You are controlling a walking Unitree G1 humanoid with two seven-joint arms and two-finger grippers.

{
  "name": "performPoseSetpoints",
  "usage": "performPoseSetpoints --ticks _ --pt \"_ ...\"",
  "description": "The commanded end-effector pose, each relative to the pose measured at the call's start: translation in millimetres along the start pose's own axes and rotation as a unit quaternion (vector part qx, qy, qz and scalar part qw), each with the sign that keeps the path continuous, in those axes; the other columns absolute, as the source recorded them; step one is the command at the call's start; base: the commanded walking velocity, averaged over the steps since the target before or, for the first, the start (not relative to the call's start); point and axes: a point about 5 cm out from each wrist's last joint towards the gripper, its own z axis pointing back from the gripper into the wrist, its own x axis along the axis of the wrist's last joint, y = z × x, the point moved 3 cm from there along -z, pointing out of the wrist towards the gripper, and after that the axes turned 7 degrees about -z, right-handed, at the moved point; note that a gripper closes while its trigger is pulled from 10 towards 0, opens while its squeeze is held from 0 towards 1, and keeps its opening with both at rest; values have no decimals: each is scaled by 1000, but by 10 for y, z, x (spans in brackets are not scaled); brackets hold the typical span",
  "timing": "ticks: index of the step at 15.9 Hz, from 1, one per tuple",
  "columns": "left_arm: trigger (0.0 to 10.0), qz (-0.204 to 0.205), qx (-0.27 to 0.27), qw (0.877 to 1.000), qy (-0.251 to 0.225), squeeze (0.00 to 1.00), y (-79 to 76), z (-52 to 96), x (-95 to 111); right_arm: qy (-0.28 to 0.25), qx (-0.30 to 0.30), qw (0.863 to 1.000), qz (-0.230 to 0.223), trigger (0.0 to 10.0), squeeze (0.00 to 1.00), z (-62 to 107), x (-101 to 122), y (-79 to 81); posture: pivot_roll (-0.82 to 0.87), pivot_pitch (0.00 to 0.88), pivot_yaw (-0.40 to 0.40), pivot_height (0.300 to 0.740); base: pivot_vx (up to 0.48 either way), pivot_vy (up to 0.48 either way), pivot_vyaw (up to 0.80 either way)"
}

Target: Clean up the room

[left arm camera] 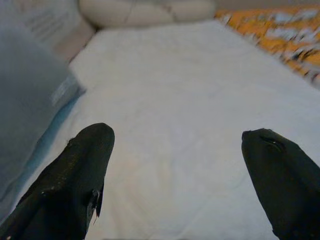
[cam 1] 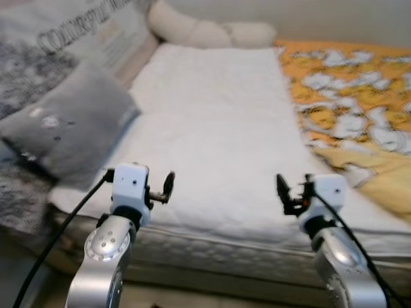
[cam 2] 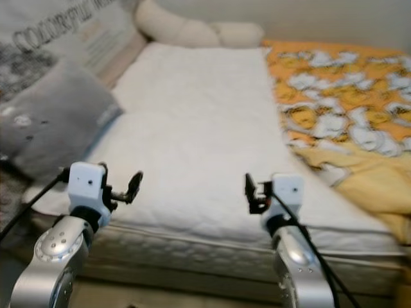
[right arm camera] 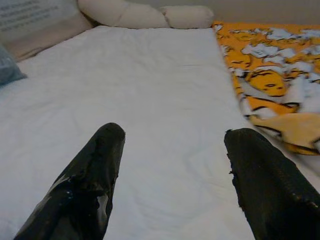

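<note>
bed: white mattress [cam 1: 218,128] runs away from the robot, near edge right under both arms. Most of it is bare, so nothing here to lift off.

blanket [cam 1: 359,96]: orange with a white pattern, shoved to the robot's right side with its near corner folded back yellow. Looks to me like the obvious thing to spread or fold for the tidy-up.

grey pillow [cam 1: 64,125]: leans off the left edge of the mattress, half on the fuzzy grey stuff beside it. Probably belongs up at the head with the cream bolster [cam 1: 205,29].

left gripper [left arm camera: 177,165]: raised over the near edge, fingers spread wide, holding nothing. Pillow is just off to its outer side.

right gripper [right arm camera: 172,170]: same deal, fingers wide apart and empty, aimed up the bed with the blanket just to its right.

why like this: both arms up and open reads as a ready pose before picking a target. The eye views are a bit soft, so I can't tell what the fuzzy grey thing actually is.
</note>
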Motion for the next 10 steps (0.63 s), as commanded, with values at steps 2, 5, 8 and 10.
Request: performPoseSetpoints --ticks 2,5,8,10 --pt "10000 -5 16 1000 9 851 72 19 -41 8 12 1000 3 10000 0 -10 -4 52 10 0 -4 740 0 -448 0" --pt "10000 -9 18 1000 10 847 95 11 -39 12 5 1000 -18 10000 0 -37 -11 13 9 0 1 740 0 -451 0" --pt "10000 -16 15 1000 6 851 106 -11 -14 2 1 1000 -16 10000 0 -82 34 -3 14 0 7 740 0 -450 0" --pt "10000 -13 17 1000 3 851 100 -16 3 5 1 1000 -16 10000 0 -76 24 -9 14 0 1 740 0 -450 0"
